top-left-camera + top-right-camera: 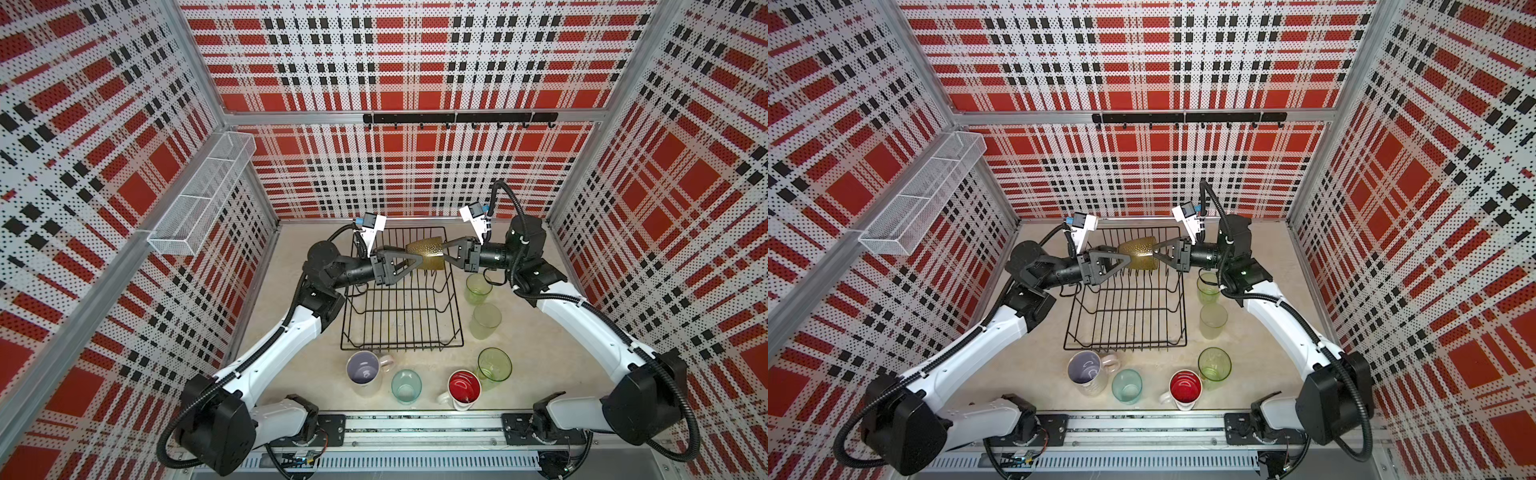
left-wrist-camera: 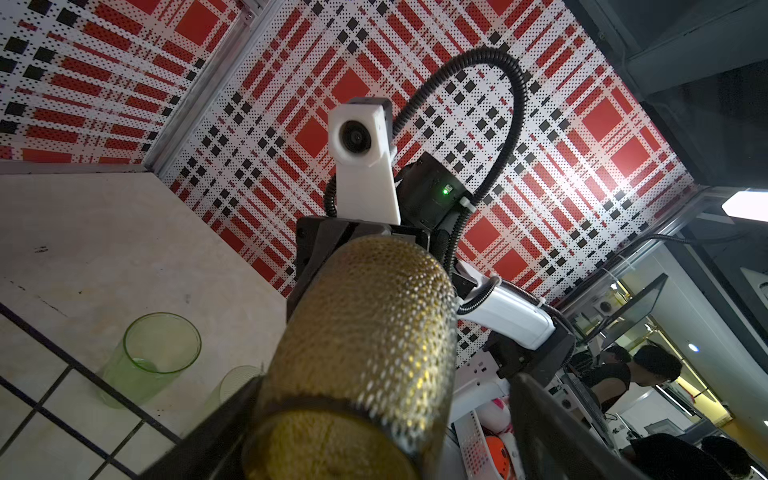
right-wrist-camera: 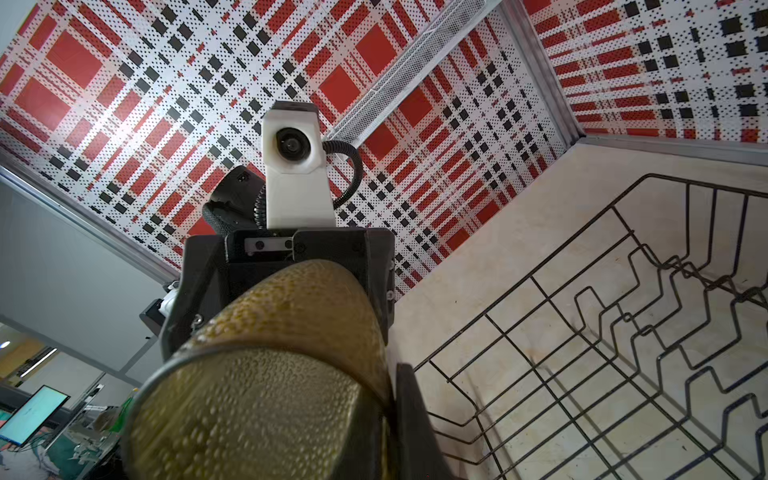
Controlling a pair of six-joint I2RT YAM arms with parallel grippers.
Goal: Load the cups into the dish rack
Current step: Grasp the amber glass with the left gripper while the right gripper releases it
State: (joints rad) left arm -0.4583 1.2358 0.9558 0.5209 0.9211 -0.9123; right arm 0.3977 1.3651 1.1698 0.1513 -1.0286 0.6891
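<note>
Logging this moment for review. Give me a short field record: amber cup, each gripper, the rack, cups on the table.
amber cup: on its side in the air above the dish rack's far end, between both grippers
right gripper: jaws shut on the cup's wide rim
left gripper: jaws open around the cup's narrow end, gap on one side
dish rack: no cups in it
on the table: green tumbler beside the rack, frosted tumbler, second green tumbler, teal cup, pink mug, white mug
</note>
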